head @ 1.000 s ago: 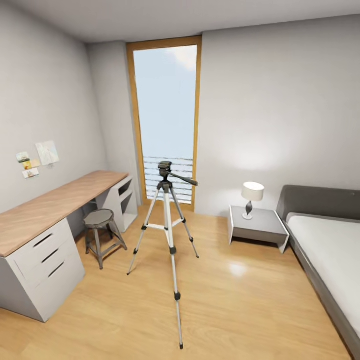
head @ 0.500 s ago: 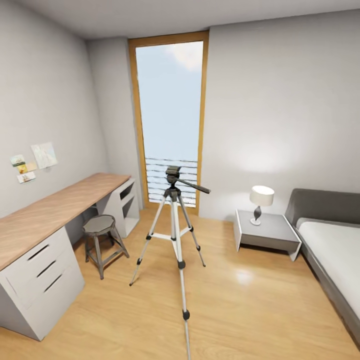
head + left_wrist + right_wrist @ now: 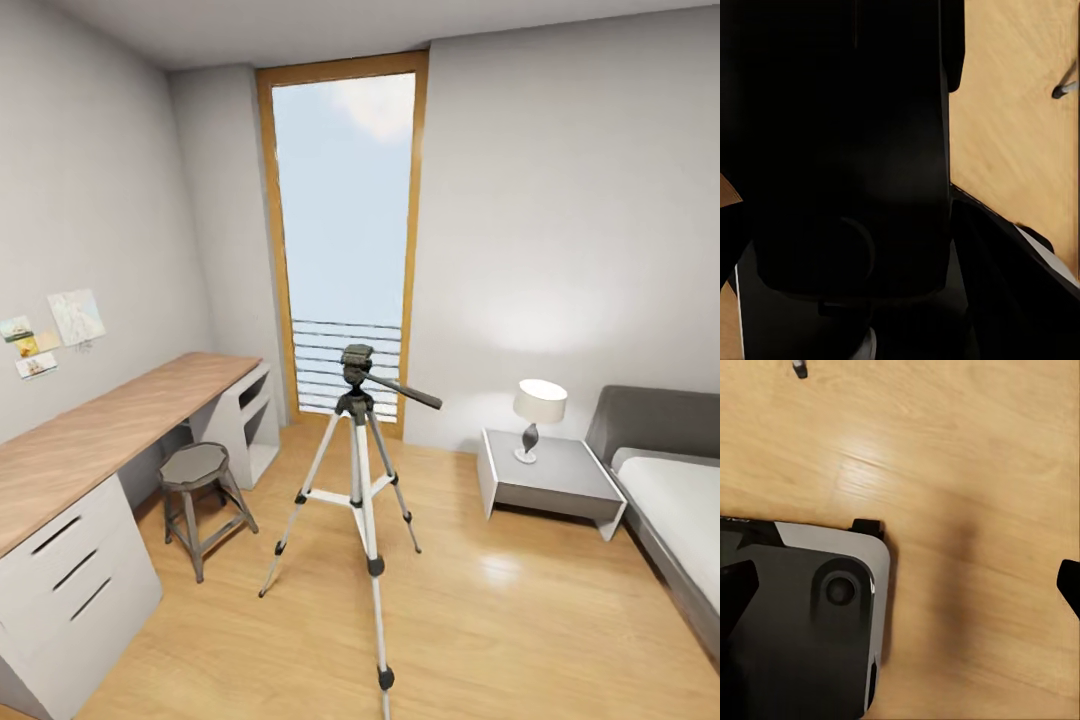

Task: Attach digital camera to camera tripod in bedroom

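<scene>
- On the light wood floor [image 3: 520, 620], mid-room, stands the camera tripod [image 3: 360, 480], legs spread, pan handle pointing toward the bed [image 3: 680, 510].
- Beside it: a stool [image 3: 197, 470] under the desk [image 3: 110, 425]'s edge.
- Beyond: a nightstand [image 3: 555, 475] with a lamp [image 3: 538, 405], and a tall window [image 3: 345, 220].
- Left gripper: black shapes close up; I cannot tell its state.
- Right gripper [image 3: 900, 585]: spread wide over bare floor, holding nothing.

My right wrist view: robot base [image 3: 795, 622], black top panel with a round recessed disc, rounded silver-grey edge, small black tab at its corner nearest the wood floor [image 3: 967, 457]. My left wrist view: matte black housing [image 3: 847, 150], faint circular outline.
</scene>
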You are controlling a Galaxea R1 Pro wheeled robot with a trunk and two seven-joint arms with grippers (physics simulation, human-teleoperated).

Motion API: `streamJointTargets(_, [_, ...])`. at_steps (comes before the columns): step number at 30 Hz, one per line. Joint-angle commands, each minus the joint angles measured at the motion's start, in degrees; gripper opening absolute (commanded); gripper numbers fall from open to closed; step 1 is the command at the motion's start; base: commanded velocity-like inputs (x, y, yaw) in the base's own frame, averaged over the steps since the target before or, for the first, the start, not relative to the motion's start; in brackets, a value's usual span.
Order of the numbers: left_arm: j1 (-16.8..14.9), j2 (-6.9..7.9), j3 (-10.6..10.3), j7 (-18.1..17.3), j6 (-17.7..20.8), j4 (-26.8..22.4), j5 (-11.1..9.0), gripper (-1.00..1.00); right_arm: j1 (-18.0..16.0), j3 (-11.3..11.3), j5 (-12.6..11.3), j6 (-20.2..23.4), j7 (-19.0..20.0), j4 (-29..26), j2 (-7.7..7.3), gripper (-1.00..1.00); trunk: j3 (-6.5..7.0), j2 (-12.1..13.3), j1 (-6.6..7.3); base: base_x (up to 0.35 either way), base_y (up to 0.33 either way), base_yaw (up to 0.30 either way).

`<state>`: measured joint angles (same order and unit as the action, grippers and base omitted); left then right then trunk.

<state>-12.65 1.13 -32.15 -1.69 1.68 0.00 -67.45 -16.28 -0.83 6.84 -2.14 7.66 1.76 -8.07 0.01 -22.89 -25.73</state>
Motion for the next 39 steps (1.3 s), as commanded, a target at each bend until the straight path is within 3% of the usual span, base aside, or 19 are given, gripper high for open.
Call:
streamJointTargets(1, [0.0,0.02,-0.5,-0.2,0.2,0.0,-0.5,-1.00,-0.1,-0.1,0.5,-0.2,0.1,0.2,-0.02,1.00,-0.01,0.0,-0.05,0.320,0.076,0.000])
streamJointTargets(13, [0.0,0.02,-0.5,-0.2,0.1,0.0,-0.4,-1.00,-0.1,-0.1,0.5,-0.2,0.1,0.2,0.02,1.00,-0.01,0.0,-0.05,0.258,0.067,-0.048])
streamJointTargets(33, [0.0,-0.23,-0.5,-0.2,0.1,-0.1,-0.1,-1.00,-0.1,-0.1,0.5,-0.2,0.1,0.1,-0.10,1.00,-0.01,0.0,-0.05,0.015,0.004,-0.231])
streamJointTargets(39, [0.0,-0.61,-0.5,-0.2,0.1,-0.1,-0.1,-1.00,-0.1,-0.1,0.5,-0.2,0.1,0.1,-0.16,1.00,-0.01,0.0,-0.05,0.000,0.000,-0.078])
